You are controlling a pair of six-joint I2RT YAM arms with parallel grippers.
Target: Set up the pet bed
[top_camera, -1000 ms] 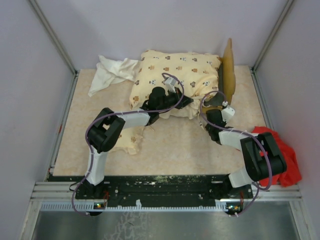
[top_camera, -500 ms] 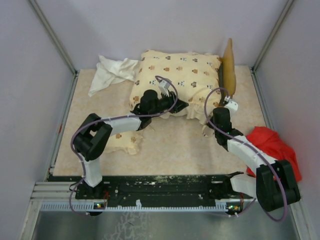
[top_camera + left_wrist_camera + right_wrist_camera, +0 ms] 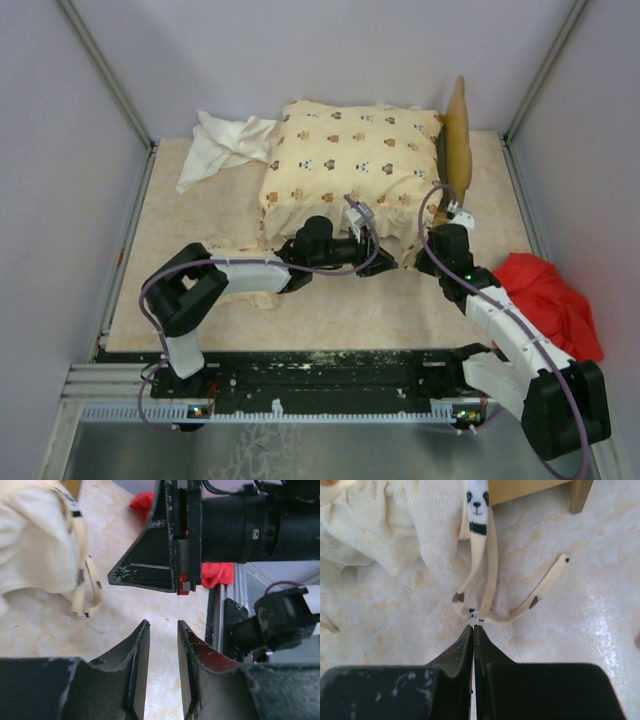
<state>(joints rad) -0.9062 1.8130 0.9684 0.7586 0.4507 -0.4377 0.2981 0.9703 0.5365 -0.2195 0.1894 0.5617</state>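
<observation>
The cream animal-print cushion [image 3: 350, 160] lies at the back, with the light-yellow bed frame [image 3: 458, 135] standing on edge against its right side. A small matching pillow [image 3: 247, 288] lies partly hidden under my left arm. My left gripper [image 3: 384, 260] is raised in front of the cushion, its fingers [image 3: 141, 645] slightly open with only bare table between them. My right gripper [image 3: 421, 257] is at the cushion's front right corner. Its jaws [image 3: 473, 627] are shut, and the cushion's ties [image 3: 479, 575] come to a point right at the tips. The frame's leg [image 3: 581, 495] is just beyond.
A plain white cloth [image 3: 222, 145] is crumpled at the back left. A red cloth [image 3: 555, 300] lies at the right edge under my right arm. The two grippers are close together, and the right gripper's body [image 3: 170, 540] fills the top of the left wrist view. Walls enclose the table.
My left gripper let go of the cushion's front edge, opened, and swung nearer. My right gripper shut at the ties and rose.
</observation>
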